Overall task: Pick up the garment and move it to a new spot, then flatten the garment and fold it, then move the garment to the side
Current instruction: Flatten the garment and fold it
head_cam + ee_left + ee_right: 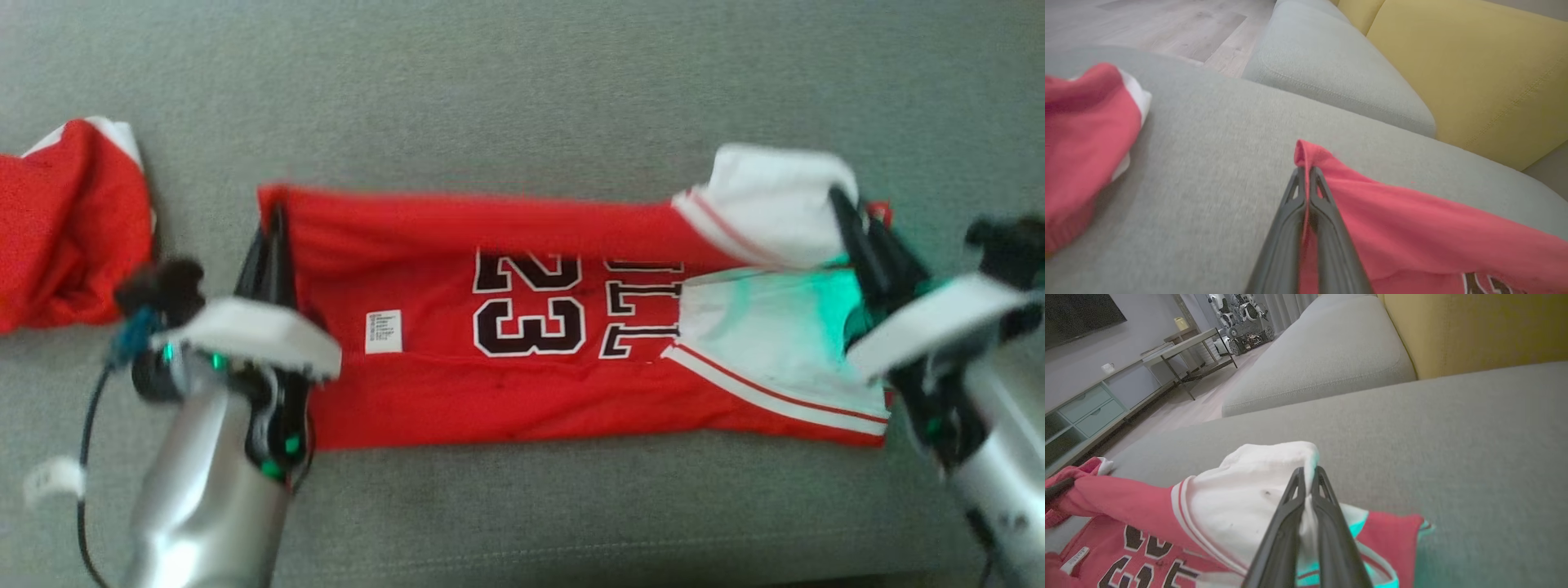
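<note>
Garment lies stretched left to right across the grey seat cushion in front of me, a red jersey with the number 23 showing and white trim at the right end. My left gripper is pinched tight on the far corner of the red hem, and its wrist view shows only a small nub of cloth poking past the closed tips. My right gripper is clamped on the white shoulder fabric at the other end, with the cloth humped up over its fingers. The far long edge looks raised and partly laid over the top of the number, so I judge I am midway through folding that edge toward me. The left pinch worries me most: so little hem is caught that a sharp pull could draw it out and drop that end. If one arm leads the other, the fold line will run crooked across the lettering. At the right, the white fabric is already bunched, and setting it down like that would trap a lump under the fold. Pulling too low could also drag the bottom layer along the cushion and wrinkle what is now flat. A second red piece sits near my left arm, apart from the garment, and the dangling cable could snag it if that arm swings outward.
</note>
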You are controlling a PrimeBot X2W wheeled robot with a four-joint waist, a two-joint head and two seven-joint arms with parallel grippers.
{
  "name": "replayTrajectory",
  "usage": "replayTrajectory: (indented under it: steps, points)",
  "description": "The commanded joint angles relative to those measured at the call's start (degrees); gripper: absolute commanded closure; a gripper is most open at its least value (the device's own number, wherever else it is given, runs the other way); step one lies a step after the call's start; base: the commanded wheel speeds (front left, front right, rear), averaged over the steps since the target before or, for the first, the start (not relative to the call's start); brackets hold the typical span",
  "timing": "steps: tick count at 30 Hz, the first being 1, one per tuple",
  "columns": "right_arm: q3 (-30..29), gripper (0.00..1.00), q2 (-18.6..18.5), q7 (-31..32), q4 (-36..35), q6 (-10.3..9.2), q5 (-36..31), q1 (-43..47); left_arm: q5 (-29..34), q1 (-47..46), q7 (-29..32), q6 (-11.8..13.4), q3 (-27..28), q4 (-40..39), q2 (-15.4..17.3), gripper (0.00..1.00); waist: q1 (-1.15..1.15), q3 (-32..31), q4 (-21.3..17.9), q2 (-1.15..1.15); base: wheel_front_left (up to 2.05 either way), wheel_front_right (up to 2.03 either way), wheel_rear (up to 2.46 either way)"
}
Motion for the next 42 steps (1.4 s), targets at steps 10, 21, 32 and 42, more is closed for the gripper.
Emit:
replayTrajectory:
  steps: [10, 21, 32, 42]
  points:
    - [-7.2, 0.70, 5.3, 1.4, -9.3, -0.04, -7.5, 15.6, -3.2, 11.6, 2.0, 1.9, 2.1, -7.3, 1.3, 0.93, 0.00, -0.9, -0.9, 0.00, 0.00, 0.00, 0.00]
    - [-15.0, 0.00, 10.8, 2.8, -15.4, -0.04, -16.4, 22.6, 0.3, 14.9, 1.3, 5.4, 0.8, -9.0, 2.4, 0.00, 0.00, -2.3, -1.3, 0.00, 0.00, 0.00, 0.00]
    - [-23.6, 0.00, 15.7, 2.8, -26.0, -0.04, -28.8, 26.0, 9.5, 20.1, -0.6, 9.4, -1.1, -21.9, 3.8, 0.00, 0.00, -6.7, -1.1, 0.00, 0.00, 0.00, 0.00]
    - [-25.7, 0.00, 17.8, 6.0, -30.7, -0.04, -32.4, 30.2, 11.8, 24.6, 0.2, 11.2, -2.9, -27.9, 4.6, 0.00, 0.00, -9.6, -1.3, 0.00, 0.00, 0.00, 0.00]
